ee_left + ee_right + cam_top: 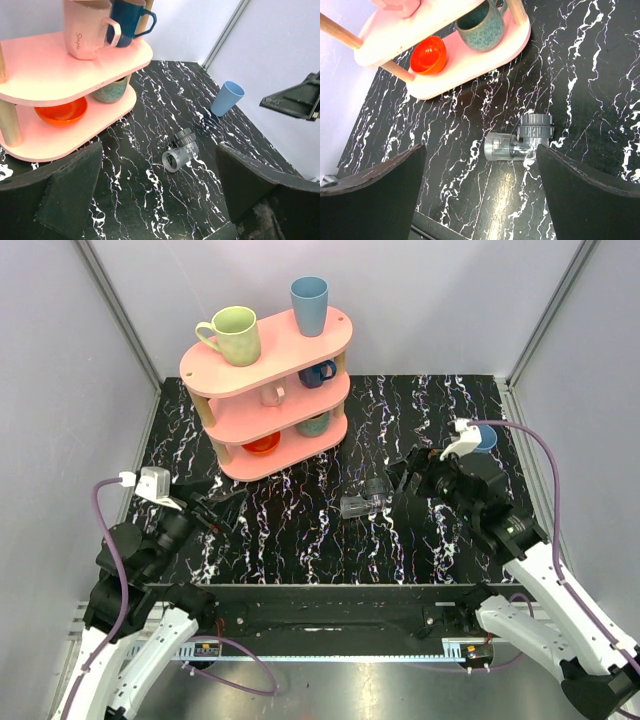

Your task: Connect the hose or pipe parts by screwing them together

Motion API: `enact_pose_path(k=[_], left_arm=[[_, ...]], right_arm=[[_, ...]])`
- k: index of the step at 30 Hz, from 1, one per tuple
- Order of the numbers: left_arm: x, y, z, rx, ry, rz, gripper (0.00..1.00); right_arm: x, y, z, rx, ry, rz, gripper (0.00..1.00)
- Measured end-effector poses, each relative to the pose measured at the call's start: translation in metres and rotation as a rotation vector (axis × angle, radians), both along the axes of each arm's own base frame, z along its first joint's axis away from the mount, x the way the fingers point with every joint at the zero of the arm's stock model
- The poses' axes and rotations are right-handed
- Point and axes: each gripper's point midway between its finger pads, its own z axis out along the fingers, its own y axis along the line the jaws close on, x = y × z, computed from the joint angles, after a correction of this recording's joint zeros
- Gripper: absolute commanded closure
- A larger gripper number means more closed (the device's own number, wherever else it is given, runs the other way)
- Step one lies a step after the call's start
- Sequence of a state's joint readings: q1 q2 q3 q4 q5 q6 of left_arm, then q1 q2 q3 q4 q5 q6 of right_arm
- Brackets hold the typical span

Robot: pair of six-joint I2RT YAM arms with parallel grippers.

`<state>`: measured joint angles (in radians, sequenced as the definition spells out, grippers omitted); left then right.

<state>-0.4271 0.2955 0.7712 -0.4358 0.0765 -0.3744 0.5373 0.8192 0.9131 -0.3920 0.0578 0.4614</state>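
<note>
Seeing clear fitting (506, 148) w/ grey collar (536, 126) touching it, on table (300, 550) just ahead of R gripper (480, 167), spread wide; L gripper (222, 502) spread too, well apart.

Bare desk (300, 540) is lying open around the pipe fittings (362, 502); the pink shelf (280, 352) is standing behind-left, apparently well apart.

Just one legible word: small dark cursive script on the side of the pink mug (85, 27), away from its handle, slanting upward. Reads roughly "Simple", last letters uncertain. Stands on the middle tier of the pink shelf rack (50, 70), near that tier's middle, a gap away from a dark blue mug (127, 20). Small tags (205, 648) on the rail at the table's near edge: too small to read.
</note>
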Motion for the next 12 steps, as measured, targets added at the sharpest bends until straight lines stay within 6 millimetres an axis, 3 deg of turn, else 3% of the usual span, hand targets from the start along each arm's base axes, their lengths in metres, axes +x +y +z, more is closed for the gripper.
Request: enact_pose_path(k=[5, 12], left_arm=[[-0.002, 0.004, 0.002, -0.014, 0.002, 0.02, 0.01], [-0.003, 0.005, -0.007, -0.039, 0.025, 0.028, 0.01]], right_arm=[[-0.007, 0.0, -0.01, 0.006, 0.0, 0.021, 0.0], [-0.007, 0.004, -0.007, 0.019, -0.031, 0.047, 0.0]])
